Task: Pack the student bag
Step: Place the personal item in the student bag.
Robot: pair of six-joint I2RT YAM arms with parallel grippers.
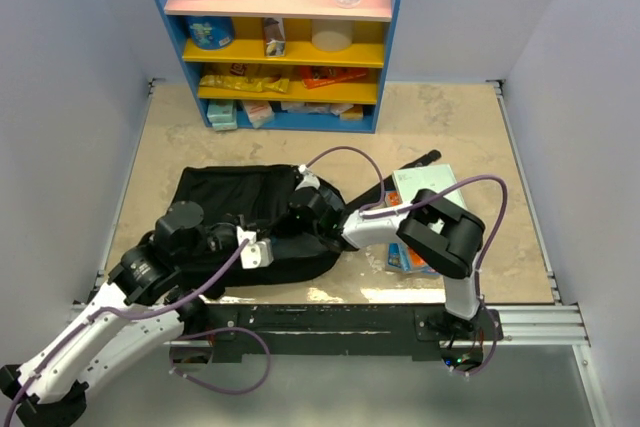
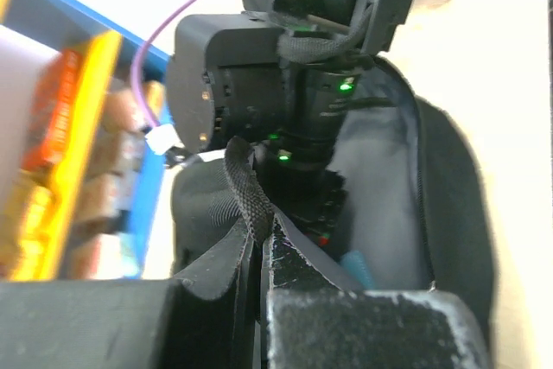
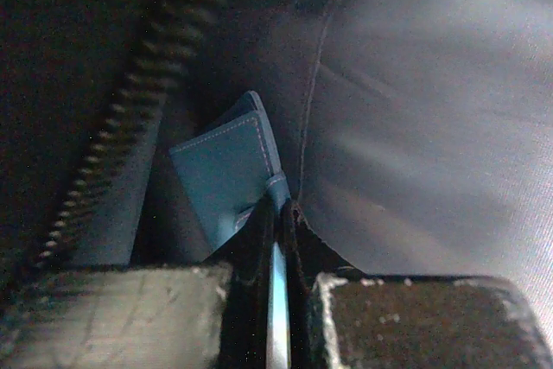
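**Left gripper** (image 2: 262, 252): the jaws are pressing tight together, clamping a black webbing strap (image 2: 251, 200) at the rim of the student bag (image 1: 225, 197). The strap is rising from between the fingers and folding over just above them. Directly beyond this gripper the bag's mouth is gaping. Grey lining (image 2: 380, 170) is showing to the gripper's right, and the right arm's wrist is reaching into the opening from the far side.

**Right gripper** (image 3: 278, 231): it is sitting inside the bag with its fingers clenched, pinching the near edge of a flat teal item (image 3: 226, 174) with stitched borders. What the item is cannot be told. It is standing just ahead of the fingertips and leaning left. Zip teeth (image 3: 112, 144) are running along the gripper's left, and grey lining is filling the space ahead and to its right.

**Surroundings:** the bag is lying flat on the beige table (image 1: 440, 117). Behind the right gripper, beside that arm's elbow, a pale green book (image 1: 425, 185) and a blue-and-orange flat item (image 1: 400, 259) are lying apart from the bag. Well beyond both grippers, a blue shelf unit (image 1: 395, 37) is standing at the table's far edge, holding packets and bottles.
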